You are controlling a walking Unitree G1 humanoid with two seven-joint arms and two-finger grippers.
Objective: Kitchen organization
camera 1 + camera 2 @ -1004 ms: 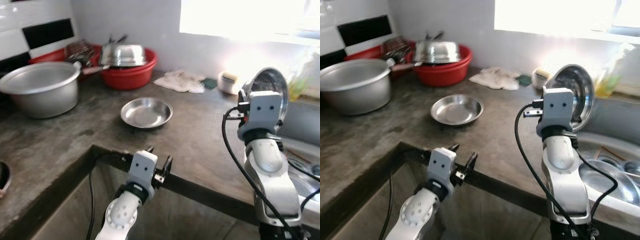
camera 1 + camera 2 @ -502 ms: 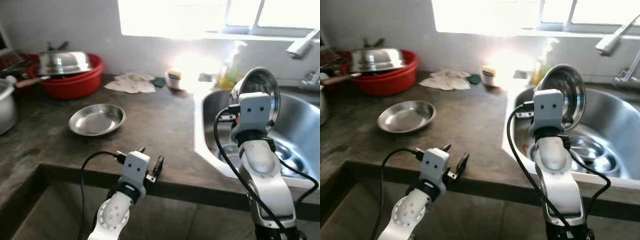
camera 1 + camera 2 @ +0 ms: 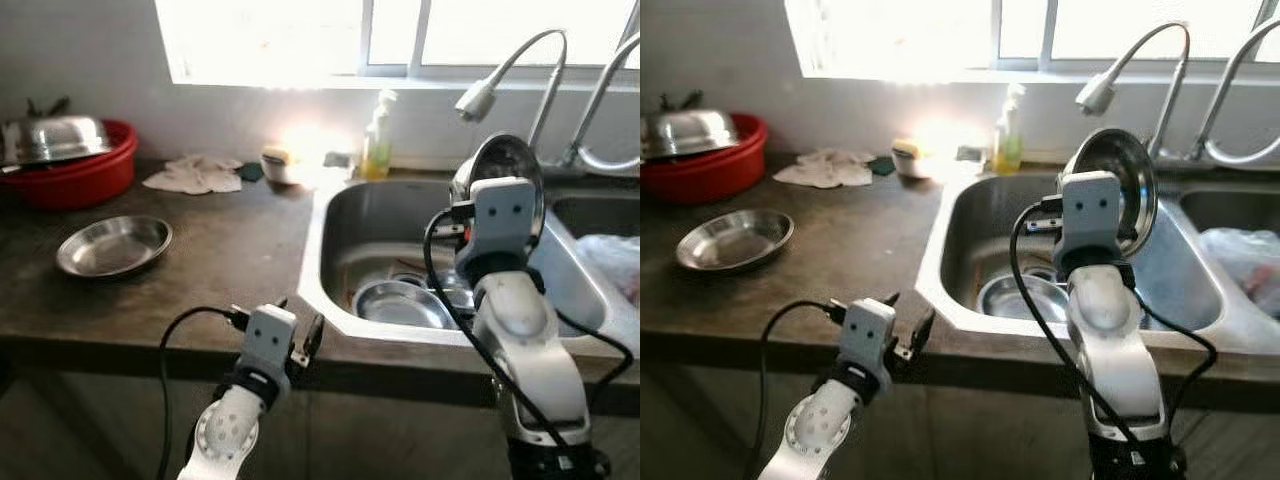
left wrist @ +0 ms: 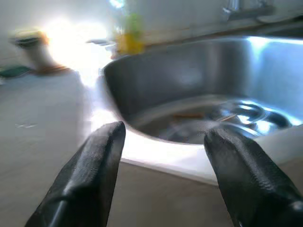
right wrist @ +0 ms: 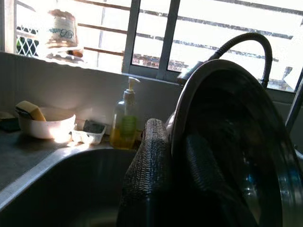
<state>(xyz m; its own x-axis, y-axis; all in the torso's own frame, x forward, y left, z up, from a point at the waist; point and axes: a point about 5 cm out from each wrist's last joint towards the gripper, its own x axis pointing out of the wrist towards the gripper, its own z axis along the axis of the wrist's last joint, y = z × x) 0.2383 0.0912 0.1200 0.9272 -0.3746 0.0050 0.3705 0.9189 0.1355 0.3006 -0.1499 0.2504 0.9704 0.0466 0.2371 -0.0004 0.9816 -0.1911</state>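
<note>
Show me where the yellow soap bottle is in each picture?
Left eye view: soap bottle on the ledge behind the sink's back left corner.
Right eye view: same spot, under the window.
Left wrist view: blurry yellow shape beyond the sink's far rim.
Right wrist view: pump bottle behind the sink, beside the held steel plate.
Shared landmark: the sink.

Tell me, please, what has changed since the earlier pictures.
The camera has turned right, from the counter to the sink. Nothing on the counter has moved. The right claw still grips the steel plate upright, now above the sink. The left claw stays open and empty by the counter edge.
</note>
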